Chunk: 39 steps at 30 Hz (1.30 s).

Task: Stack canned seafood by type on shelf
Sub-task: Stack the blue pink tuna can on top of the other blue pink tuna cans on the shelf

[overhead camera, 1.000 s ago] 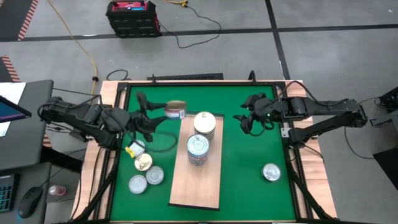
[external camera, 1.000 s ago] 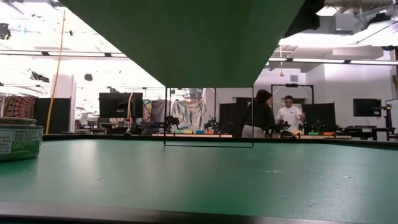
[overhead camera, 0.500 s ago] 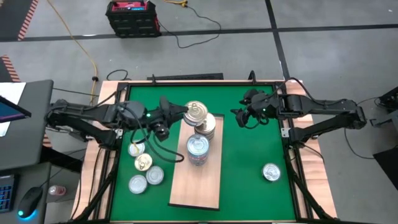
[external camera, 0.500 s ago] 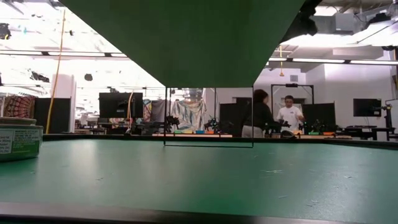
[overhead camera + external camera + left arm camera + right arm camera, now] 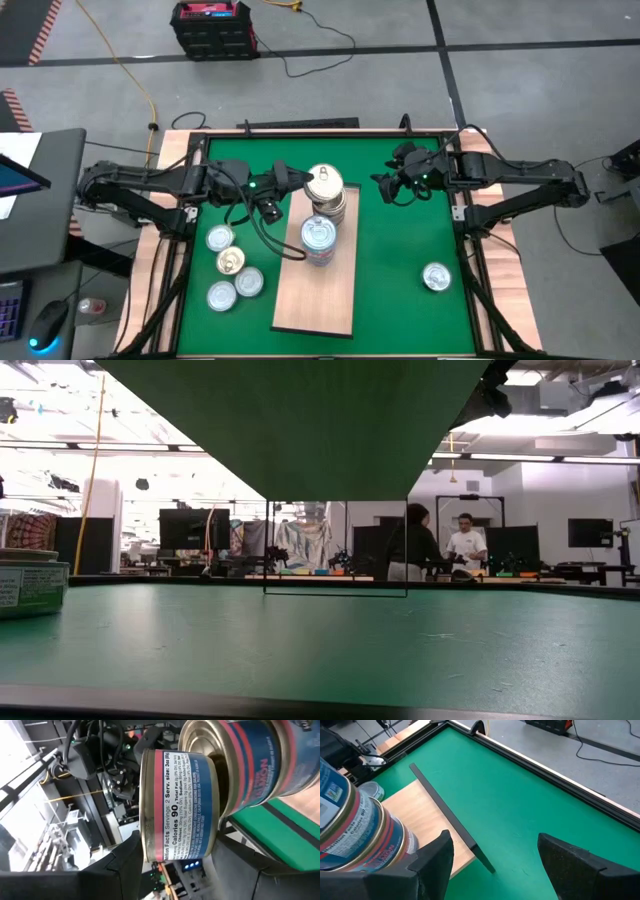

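Observation:
The shelf (image 5: 314, 290), a pale wooden board, lies on the green mat. Two stacks of canned seafood stand on it: a far stack (image 5: 334, 208) and a near stack (image 5: 318, 240). My left gripper (image 5: 308, 184) reaches in from the left, shut on a can with a pink and blue label (image 5: 180, 805). That can is lid up over the far stack's far edge; I cannot tell whether it touches the stack. My right gripper (image 5: 386, 190) hovers open over the mat right of the shelf. Several loose cans (image 5: 231, 263) rest on the mat at the left, and one (image 5: 436, 277) at the right. My left gripper pinches the can between its two fingers, one at the lid's left edge (image 5: 311, 181) and one under the bottom. The fingers come in nearly level from the table's left. The can sits upright with its lid (image 5: 324, 181) up, clear of the mat. The contact shows in the wrist view.
The raised wooden table rim (image 5: 180, 250) frames the mat. Bare mat (image 5: 530, 805) lies between the shelf and my right gripper. One can (image 5: 30, 588) shows at the low view's left edge. People stand in the room beyond the table.
My left gripper has carried the can toward the table's right, from beside the shelf to above the far stack. It rolled its wrist on the way. The can has turned from lying on its side to lid up.

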### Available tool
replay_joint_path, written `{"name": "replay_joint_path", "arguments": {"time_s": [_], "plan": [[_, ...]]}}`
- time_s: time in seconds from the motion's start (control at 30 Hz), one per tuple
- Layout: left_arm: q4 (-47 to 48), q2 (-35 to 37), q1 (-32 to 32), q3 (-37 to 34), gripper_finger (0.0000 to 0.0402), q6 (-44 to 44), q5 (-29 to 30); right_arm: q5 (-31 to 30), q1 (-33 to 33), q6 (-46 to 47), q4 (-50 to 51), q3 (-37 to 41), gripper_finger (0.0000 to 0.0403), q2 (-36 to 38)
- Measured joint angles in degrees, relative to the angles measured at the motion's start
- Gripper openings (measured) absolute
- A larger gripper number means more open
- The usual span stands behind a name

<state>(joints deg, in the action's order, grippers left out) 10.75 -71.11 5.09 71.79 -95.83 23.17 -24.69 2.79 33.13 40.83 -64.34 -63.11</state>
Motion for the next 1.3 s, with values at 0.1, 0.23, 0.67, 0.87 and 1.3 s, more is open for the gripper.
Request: {"name": "replay_joint_path", "arguments": {"time_s": [0.1,0.23,0.67,0.87,1.3], "plan": [[-2.6,-1.4,0.0,0.0,0.0201,-0.6,2.0,0.0,0.0,0.3,-0.4,0.0,0.031,0.0],[-4.5,-2.4,0.3,0.0,0.0201,-0.7,2.6,0.0,0.0,1.1,-0.4,0.0,0.031,0.0],[-3.7,-2.3,0.3,0.0,0.0219,4.0,-1.7,0.1,0.0,1.0,-0.6,0.0,0.031,0.0],[-3.5,-2.4,0.3,-0.2,0.0265,4.6,-3.5,0.1,0.0,1.0,-0.6,0.0,0.031,0.0],[-2.0,0.0,0.3,-0.2,0.0297,6.4,-4.8,0.2,0.0,1.4,-0.6,0.0,0.031,0.0]]}}
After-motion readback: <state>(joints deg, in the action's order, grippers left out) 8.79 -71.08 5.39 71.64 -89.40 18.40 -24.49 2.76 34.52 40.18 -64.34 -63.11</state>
